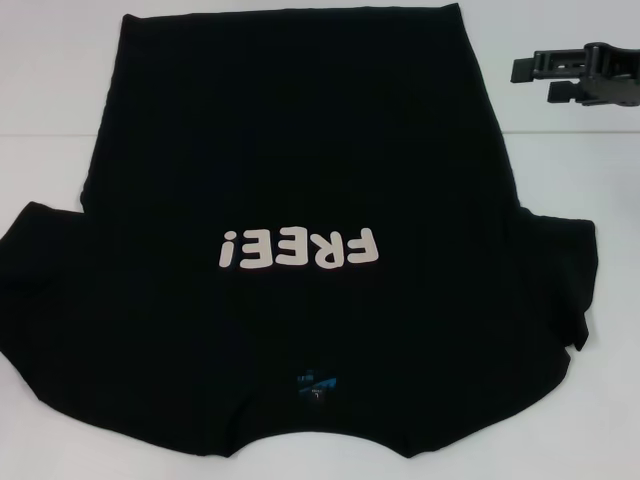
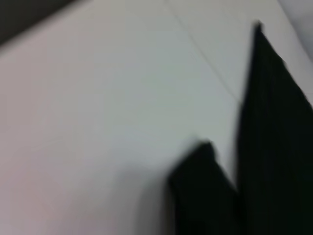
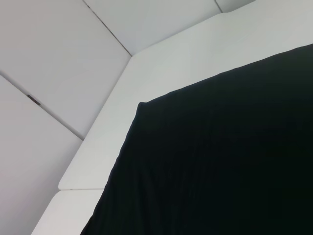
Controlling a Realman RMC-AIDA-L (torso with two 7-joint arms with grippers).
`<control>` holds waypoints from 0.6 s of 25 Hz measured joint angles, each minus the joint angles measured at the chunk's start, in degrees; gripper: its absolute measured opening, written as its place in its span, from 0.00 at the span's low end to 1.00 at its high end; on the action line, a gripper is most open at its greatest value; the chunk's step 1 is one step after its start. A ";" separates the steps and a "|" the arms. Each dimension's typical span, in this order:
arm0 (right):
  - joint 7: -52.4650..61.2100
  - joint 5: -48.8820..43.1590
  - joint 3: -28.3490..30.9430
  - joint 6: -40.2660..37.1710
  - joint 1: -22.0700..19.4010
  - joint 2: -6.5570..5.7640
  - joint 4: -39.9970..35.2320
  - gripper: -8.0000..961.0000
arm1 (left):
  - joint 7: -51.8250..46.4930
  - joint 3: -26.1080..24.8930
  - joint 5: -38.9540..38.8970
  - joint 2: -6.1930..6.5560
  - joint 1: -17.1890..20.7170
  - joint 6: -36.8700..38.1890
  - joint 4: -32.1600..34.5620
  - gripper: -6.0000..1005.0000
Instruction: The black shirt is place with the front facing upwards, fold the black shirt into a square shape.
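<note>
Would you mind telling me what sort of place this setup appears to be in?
Probably a lab or test bench rather than a home: the black shirt lies flat on a plain white table, plain white panelled walls stand behind it, and the right gripper hangs at the far right.

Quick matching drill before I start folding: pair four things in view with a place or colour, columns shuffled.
Column 1:
1. shirt
2. FREE! lettering
3. neck label
4. right gripper

Column 2:
a. blue, at the collar nearest the robot
b. above the table, beside the hem's far right corner
c. black, spread flat, unfolded
d. pale, across the chest, upside down in the head view

Pairs: 1-c, 2-d, 3-a, 4-b
</note>
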 joint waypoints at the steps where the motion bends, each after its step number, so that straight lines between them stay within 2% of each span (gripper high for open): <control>1: 0.00 0.00 0.00 0.01 0.00 -0.01 0.01 0.90 | 0.18 0.11 -0.09 0.00 -0.37 1.23 0.15 0.01; 6: 0.02 0.00 -0.24 0.25 -0.02 -0.01 0.03 0.90 | 0.72 0.40 -0.27 -0.50 -4.94 7.99 2.21 0.01; 9: 0.02 0.00 -0.23 0.20 -0.07 -0.01 0.03 0.90 | 1.43 1.30 -0.90 -1.45 -8.27 10.94 2.54 0.01; 11: 0.02 0.00 -0.10 0.08 -0.18 -0.01 0.02 0.90 | 3.09 4.36 -1.25 -2.36 -10.32 13.09 2.68 0.01; 13: 0.02 0.00 -0.04 0.03 -0.26 -0.01 0.03 0.90 | 4.48 10.92 -0.82 -3.43 -12.23 13.87 2.97 0.01; 15: 0.02 0.00 -0.03 0.06 -0.38 -0.03 0.03 0.90 | 4.23 17.89 0.32 -3.78 -13.35 12.90 3.04 0.01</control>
